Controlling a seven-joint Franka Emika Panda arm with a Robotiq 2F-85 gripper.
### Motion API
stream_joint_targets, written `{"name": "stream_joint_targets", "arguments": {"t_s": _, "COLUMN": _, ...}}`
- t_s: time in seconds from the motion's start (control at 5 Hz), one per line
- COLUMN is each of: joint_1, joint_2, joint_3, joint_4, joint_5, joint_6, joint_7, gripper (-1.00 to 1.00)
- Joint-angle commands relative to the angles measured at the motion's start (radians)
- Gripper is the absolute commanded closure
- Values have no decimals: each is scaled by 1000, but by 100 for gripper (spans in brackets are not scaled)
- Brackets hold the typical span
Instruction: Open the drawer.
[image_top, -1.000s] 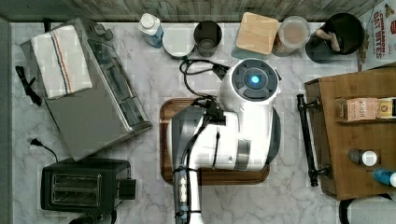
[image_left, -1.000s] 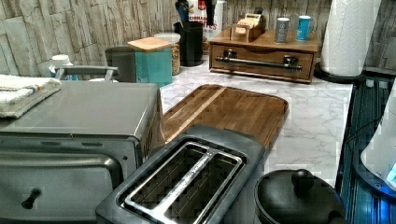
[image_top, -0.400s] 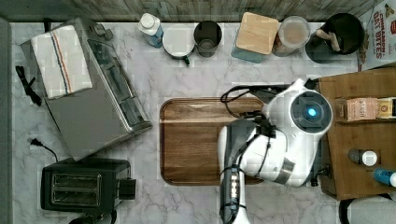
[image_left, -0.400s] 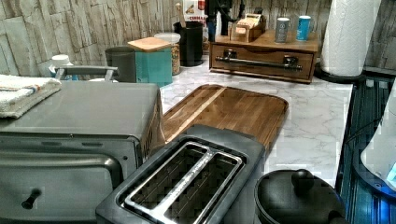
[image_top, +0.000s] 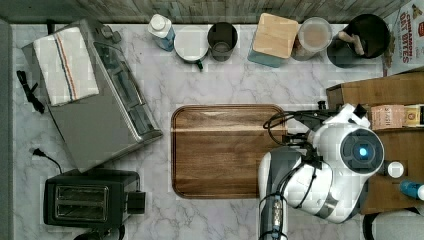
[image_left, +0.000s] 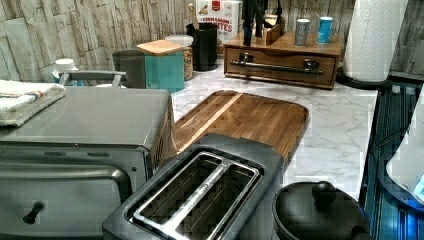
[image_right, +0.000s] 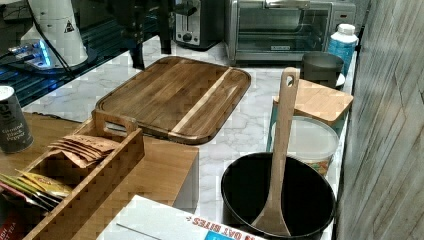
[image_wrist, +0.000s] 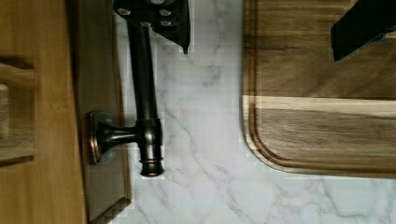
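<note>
With the drawer (image_left: 280, 66) shut at the counter's (image_top: 210, 80) 3 o'clock edge in the top view, the spread hand (image_wrist: 268, 23) should straddle the bar handle (image_wrist: 144, 88) squarely, close, then pull straight out.

From the top view, you lose the drawer (image_top: 350, 97) front under the arm (image_top: 325, 170). In the wrist view, the handle (image_wrist: 142, 84) runs off the frame edge, and one finger (image_wrist: 161, 18) covers its bar. In the left view, the gripper (image_left: 255, 20) is cut off above
</note>
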Motion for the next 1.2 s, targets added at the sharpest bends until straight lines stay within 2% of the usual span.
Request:
{"name": "stream_joint_targets", "arguments": {"t_s": 0.2, "joint_1": -18, "joint_2": 37, "joint_3": -47, "joint_4": -20, "joint_5": -91, "joint_6": 80, "joint_7": -148, "gripper": -100}}
{"name": "stream_joint_targets", "arguments": {"t_s": 0.4, "joint_1": -52, "joint_2": 45, "joint_3": -63, "joint_4": -12, "joint_5": -92, "joint_6": 121, "joint_7": -191, "gripper": -100}}
{"name": "stream_joint_targets", "arguments": {"t_s": 0.8, "joint_1": -72, "joint_2": 97, "joint_3": -101, "joint_4": 33, "joint_5": -52, "joint_6": 160, "joint_7": -276, "gripper": -100}}
{"name": "stream_joint_targets", "arguments": {"t_s": 1.0, "joint_1": -66, "joint_2": 113, "joint_3": -127, "joint_4": 7, "joint_5": -30, "joint_6": 239, "joint_7": -284, "gripper": -100}}
{"name": "stream_joint_targets", "arguments": {"t_s": 1.2, "joint_1": -93, "joint_2": 146, "joint_3": -111, "joint_4": 2, "joint_5": 14, "joint_6": 271, "joint_7": -293, "gripper": -100}}
